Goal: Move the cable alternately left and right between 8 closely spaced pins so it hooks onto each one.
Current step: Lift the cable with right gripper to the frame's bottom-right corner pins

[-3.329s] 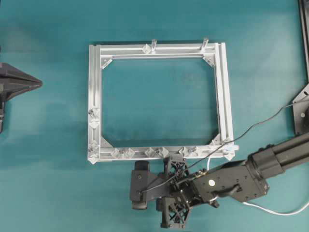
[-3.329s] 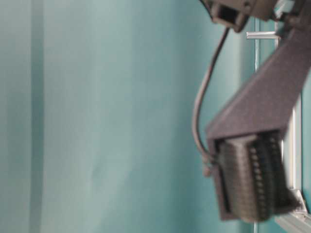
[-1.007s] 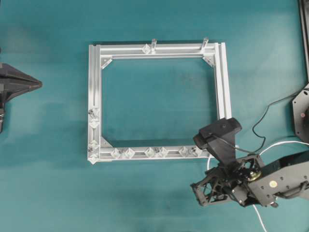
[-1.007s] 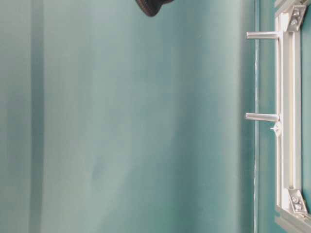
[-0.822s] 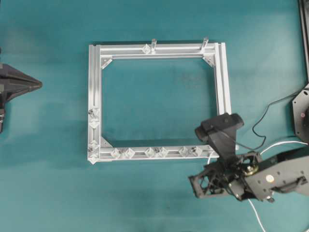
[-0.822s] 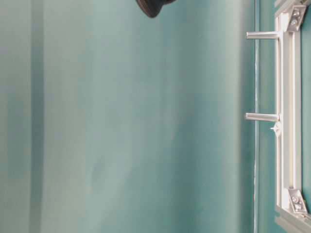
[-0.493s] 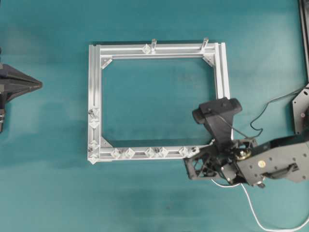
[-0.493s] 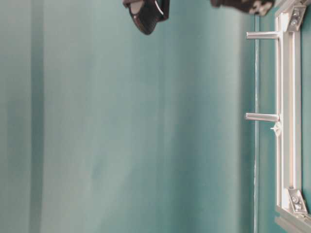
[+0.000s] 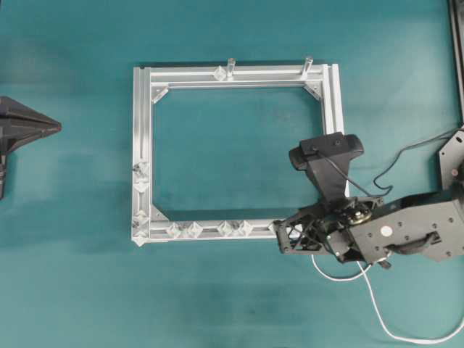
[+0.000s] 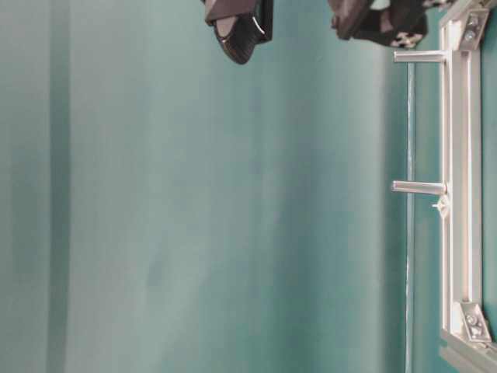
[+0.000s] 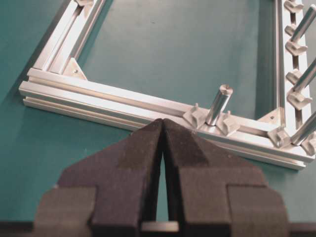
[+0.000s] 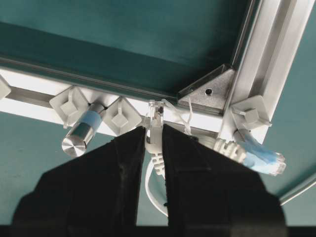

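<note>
Holding the cable (image 12: 154, 143) just behind its pale plug, the right hand (image 12: 152, 148) sits at the near-right corner of the aluminium frame (image 9: 143, 145). Jaws nearly closed, pinching the cord, plug tip poking out past the pads toward the frame rail. Grip that close to the tip looks deliberate: a limp cord needs a short free end if it is to be steered between small pegs.

Cable slack trails from the right hand away from the frame, looping over the teal surface (image 9: 72, 290) toward the near-right edge of the overhead view. No part of it is seen hooked on any peg.

Pins (image 9: 194, 230) run along the frame's near rail, left of the right hand; one of them shows in the right wrist view, a short metal post (image 12: 79, 133) between two diamond-shaped brackets. Threading not yet begun, judged from the bare row.

Left hand (image 11: 162, 148) is parked well off the frame's left side, jaws all but shut, empty. Prob. kept clear so the right arm has room.

Markings: no brand, label or legible writing found on frame, cable or either hand.
</note>
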Controlling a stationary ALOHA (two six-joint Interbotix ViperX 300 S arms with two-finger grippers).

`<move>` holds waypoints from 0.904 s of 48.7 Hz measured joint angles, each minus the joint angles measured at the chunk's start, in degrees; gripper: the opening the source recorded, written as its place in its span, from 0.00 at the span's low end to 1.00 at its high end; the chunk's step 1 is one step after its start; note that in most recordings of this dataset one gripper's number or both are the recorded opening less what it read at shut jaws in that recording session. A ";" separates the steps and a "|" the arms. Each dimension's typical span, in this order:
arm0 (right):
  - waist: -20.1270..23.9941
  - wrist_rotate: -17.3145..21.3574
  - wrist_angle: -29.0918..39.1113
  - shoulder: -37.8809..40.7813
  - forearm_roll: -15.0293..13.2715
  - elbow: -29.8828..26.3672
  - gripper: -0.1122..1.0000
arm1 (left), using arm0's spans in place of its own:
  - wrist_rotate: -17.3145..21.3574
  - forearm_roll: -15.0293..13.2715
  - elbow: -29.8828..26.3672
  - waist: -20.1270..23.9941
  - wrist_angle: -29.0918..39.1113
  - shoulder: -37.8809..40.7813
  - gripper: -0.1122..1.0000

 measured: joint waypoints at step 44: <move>-7.56 -0.70 0.18 0.00 -5.27 0.79 0.22 | 0.00 0.00 0.35 0.00 -0.70 0.00 0.15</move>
